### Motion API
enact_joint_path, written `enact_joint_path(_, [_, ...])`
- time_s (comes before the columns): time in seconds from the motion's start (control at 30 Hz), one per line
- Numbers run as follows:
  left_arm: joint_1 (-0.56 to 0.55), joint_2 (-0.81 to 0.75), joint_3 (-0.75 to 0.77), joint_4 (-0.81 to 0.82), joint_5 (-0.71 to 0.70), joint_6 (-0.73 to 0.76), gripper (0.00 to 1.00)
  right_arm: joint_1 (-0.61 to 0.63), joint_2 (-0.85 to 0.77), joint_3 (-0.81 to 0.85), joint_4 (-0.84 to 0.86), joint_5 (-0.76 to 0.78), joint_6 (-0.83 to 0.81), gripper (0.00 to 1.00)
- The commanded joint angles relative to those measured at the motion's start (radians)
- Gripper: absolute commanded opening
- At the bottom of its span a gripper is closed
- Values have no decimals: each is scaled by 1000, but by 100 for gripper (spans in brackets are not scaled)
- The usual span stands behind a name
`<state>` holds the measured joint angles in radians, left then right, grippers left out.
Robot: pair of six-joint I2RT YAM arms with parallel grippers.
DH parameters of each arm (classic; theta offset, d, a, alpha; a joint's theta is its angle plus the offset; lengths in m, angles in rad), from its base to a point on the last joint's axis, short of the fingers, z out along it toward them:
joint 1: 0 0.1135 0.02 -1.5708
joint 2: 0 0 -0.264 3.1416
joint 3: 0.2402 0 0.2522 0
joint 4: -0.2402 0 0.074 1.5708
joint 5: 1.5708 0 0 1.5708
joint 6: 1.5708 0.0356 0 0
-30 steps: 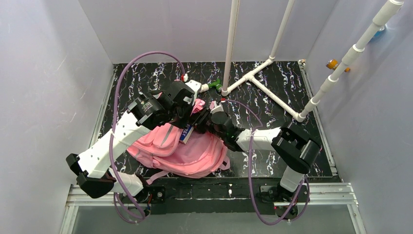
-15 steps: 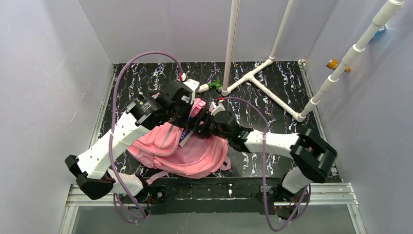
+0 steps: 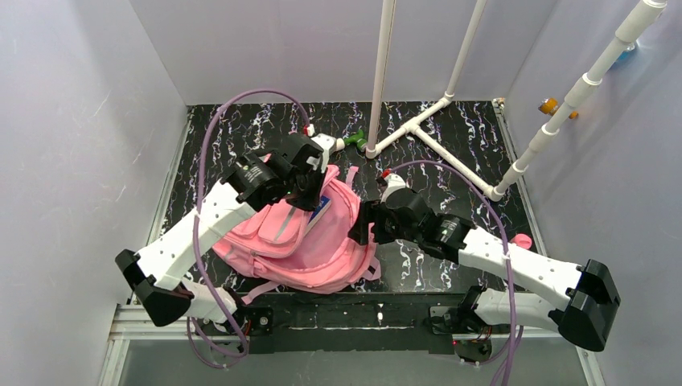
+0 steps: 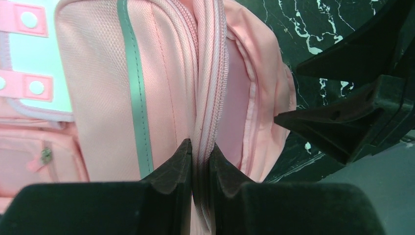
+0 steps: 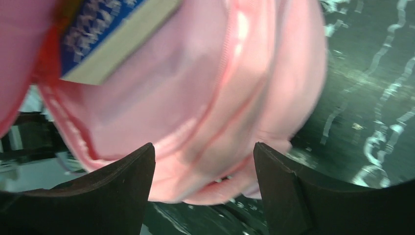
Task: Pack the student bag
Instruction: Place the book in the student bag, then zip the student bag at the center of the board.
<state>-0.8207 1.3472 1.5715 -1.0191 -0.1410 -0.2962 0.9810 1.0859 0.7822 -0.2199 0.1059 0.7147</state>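
Right pincer point(image 3: 359, 232) withdrew, jaws apart beside student bag point(image 3: 310, 251) | left pincer point(image 4: 199, 152) clamped on zipper rim point(image 4: 210, 73)

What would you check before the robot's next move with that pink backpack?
1. The left gripper shut on the zipper edge of the student bag: ok.
2. The right gripper open, empty and right at the bag: ok.
3. The book fully inside: cannot tell; its blue end shows at the opening.
4. The bag lying on the table: ok.
5. The two grippers apart from each other: ok.
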Motion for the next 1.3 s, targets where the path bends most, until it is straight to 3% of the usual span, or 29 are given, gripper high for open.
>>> enact_joint_path(0.0, [18, 48, -51, 124, 80, -38, 0, -30, 8, 73, -256, 65, -139, 74])
enact_joint_path(0.07, [26, 70, -56, 144, 97, -52, 0, -51, -10, 27, -177, 12, -108, 69])
enact_joint_path(0.2, [43, 87, -53, 165, 105, -58, 0, -79, -9, -139, 145, -202, -12, 69])
enact_joint_path(0.3, [59, 92, -52, 166, 129, -58, 0, -82, 36, -181, 284, -226, 33, 69])
enact_joint_path(0.43, [71, 92, -70, 166, 176, -62, 0, -123, 98, -168, 318, -189, 14, 53])
enact_joint_path(0.57, [83, 97, -86, 166, 211, -64, 0, -272, 152, -161, 392, -289, 27, 37])
enact_joint_path(0.67, [88, 95, -105, 177, 221, -69, 13, -355, 215, -89, 433, -344, 7, 34])
enact_joint_path(0.83, [102, 55, -129, 211, 218, -83, 59, -428, 414, 110, 417, -472, -38, 26])
enact_joint_path(0.93, [116, 17, -117, 181, 191, -70, 76, -459, 523, 245, 303, -490, -98, 27])
enact_joint_path(1.03, [128, -44, -111, 134, 126, -49, 83, -467, 545, 360, 73, -406, -205, 37])
enact_joint_path(1.13, [139, -132, -114, 90, 42, -37, 84, -464, 476, 367, -82, -279, -275, 47])
enact_joint_path(1.27, [141, -281, -148, 90, -59, -34, 86, -410, 329, 308, -148, -209, -300, 57])
